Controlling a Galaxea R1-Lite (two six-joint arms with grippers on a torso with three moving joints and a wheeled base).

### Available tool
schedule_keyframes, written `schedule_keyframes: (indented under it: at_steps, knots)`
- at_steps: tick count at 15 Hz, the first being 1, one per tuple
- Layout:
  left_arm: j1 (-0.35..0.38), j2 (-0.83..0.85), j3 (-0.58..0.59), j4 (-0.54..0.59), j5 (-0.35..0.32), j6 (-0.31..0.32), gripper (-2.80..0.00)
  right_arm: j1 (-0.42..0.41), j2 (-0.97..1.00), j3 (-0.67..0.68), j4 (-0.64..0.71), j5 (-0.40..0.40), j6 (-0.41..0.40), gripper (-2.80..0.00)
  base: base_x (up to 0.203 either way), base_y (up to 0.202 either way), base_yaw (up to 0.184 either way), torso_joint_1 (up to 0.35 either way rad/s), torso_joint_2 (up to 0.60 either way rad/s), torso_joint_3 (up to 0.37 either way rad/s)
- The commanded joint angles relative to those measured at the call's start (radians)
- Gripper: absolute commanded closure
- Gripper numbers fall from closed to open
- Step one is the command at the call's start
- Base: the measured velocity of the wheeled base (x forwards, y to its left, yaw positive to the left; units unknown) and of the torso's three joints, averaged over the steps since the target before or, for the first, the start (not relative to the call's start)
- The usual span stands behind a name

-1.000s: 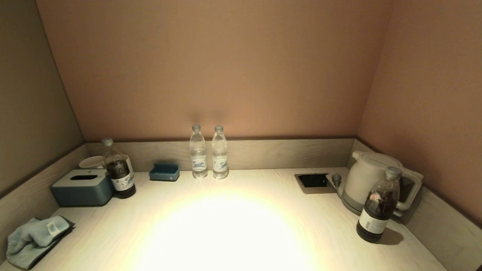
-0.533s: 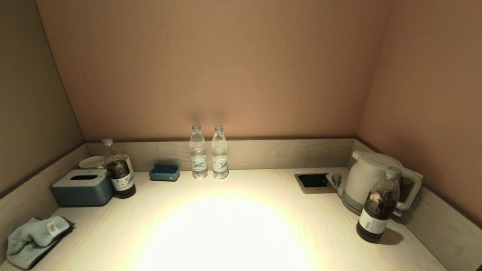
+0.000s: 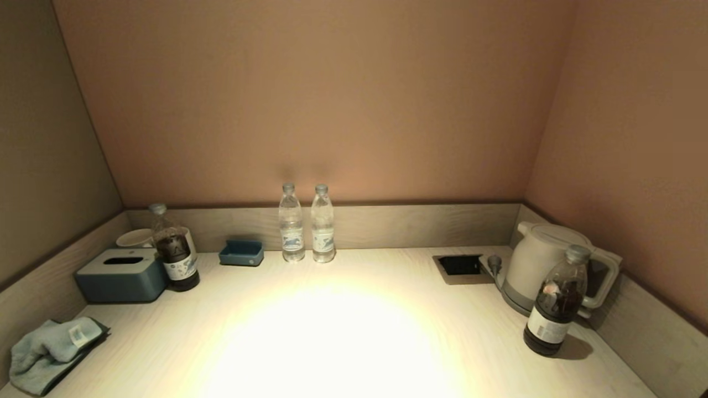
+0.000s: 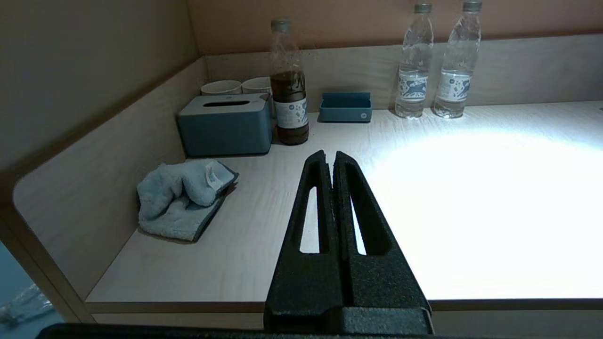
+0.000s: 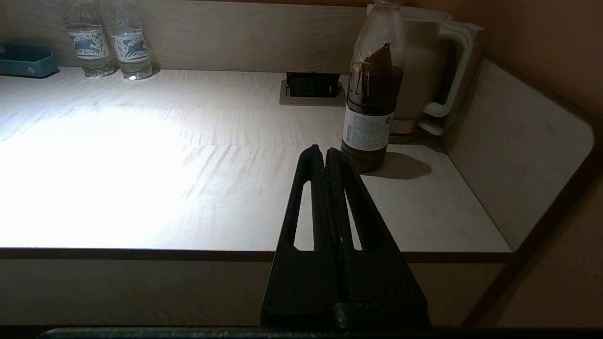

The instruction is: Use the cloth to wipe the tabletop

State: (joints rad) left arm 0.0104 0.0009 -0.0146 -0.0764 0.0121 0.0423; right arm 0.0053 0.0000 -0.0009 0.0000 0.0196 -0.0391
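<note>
Left gripper (image 4: 330, 157) has its fingers pressed together, holding nothing, poised over the tabletop's (image 3: 387, 309) front edge. Right gripper (image 5: 324, 153) is likewise closed and empty near the dark bottle (image 5: 372, 103). The cloth (image 3: 47, 354) lies crumpled in the near-left corner, just before the tissue box (image 3: 121, 273).

the cloth (image 3: 48, 354) lay at the tabletop's (image 3: 332, 342) eight o'clock, the tissue box (image 3: 120, 273) at ten, two bottles (image 3: 307, 224) at twelve, the kettle (image 3: 545, 265) at three.
</note>
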Motion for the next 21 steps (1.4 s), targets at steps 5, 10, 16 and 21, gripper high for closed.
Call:
schedule_keyframes:
  at_steps: [5,10,16,21]
  knots:
    - [0.000,-0.001,0.015,0.024,-0.006,-0.009,0.00,0.001,0.000,-0.001,0.000,0.000,-0.001,0.00,0.000,0.000,0.000,0.000,0.00,0.000]
    - [0.000,-0.001,0.015,0.085,-0.015,-0.019,0.00,0.001,0.000,0.001,0.000,0.000,-0.001,0.00,0.000,0.000,0.000,0.000,0.00,0.000]
    - [0.000,-0.001,0.015,0.084,-0.009,-0.044,0.00,0.001,0.000,-0.001,0.000,0.000,-0.001,0.00,0.000,0.000,0.000,0.000,0.00,0.000]
    - [0.000,-0.001,0.015,0.084,-0.009,-0.044,0.00,0.001,0.000,0.001,0.000,0.000,-0.002,0.00,0.000,0.000,0.000,0.000,0.00,0.000]
